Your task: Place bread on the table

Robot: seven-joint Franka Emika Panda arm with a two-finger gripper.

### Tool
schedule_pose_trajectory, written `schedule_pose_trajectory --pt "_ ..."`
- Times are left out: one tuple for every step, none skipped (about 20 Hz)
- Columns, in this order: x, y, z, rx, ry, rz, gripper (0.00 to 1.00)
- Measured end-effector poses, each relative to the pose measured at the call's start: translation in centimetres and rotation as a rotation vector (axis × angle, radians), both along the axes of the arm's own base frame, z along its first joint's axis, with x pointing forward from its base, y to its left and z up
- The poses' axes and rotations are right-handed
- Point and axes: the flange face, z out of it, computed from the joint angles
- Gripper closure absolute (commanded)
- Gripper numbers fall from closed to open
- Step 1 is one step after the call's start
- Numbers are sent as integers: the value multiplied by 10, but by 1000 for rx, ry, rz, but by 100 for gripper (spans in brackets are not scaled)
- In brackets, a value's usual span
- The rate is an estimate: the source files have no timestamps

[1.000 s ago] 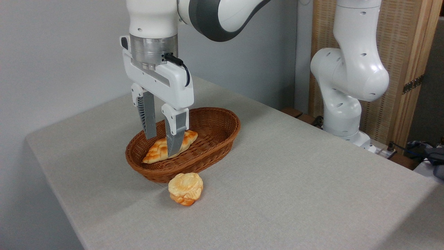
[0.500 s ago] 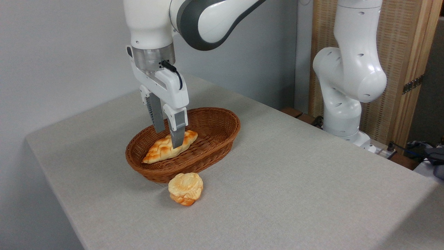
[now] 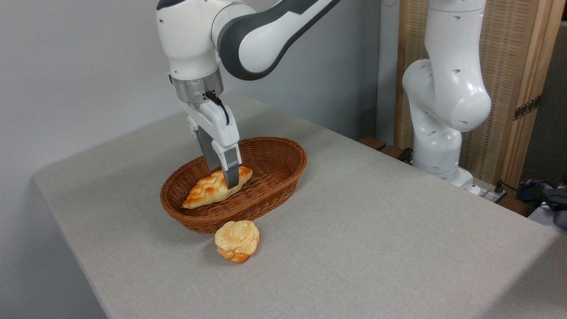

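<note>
The braided golden bread (image 3: 204,192) lies inside the brown wicker basket (image 3: 290,153), its long axis running from lower left to upper right. My gripper (image 3: 223,173) has come down into the basket over the loaf's right half. It is open, with one finger in front of the loaf and the other behind it. The front fingertip (image 3: 231,179) covers part of the crust, and I cannot tell whether the pads touch the loaf. The grey-beige table (image 3: 363,221) carries the basket.
A small round bun (image 3: 237,240) sits on the cloth just in front of the basket. The arm's white base (image 3: 443,115) rises at the table's back right edge. Bare cloth stretches to the right and front of the basket.
The gripper has sunk lower into the basket and turned about its wrist, so its fingers now straddle the loaf across its width. The bread, basket and bun have not moved.
</note>
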Motion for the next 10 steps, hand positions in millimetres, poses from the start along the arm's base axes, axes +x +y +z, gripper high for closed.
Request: schedule_pose_trajectory --pt "0 -4 -4 4 8 2 0" --pt "-1 -7 -9 8 16 7 0" --pt "-1 -11 -13 11 22 10 0" --pt "-2 -16 -17 15 27 14 0" --pt "-2 -20 -20 16 29 19 0" --pt "-3 -23 -24 19 32 25 0" --pt "-3 -26 -26 21 34 28 0" --pt "-2 -28 -28 20 31 33 0" --pt "-1 -30 -30 19 27 37 0" --pt "-1 -31 -31 18 26 41 0"
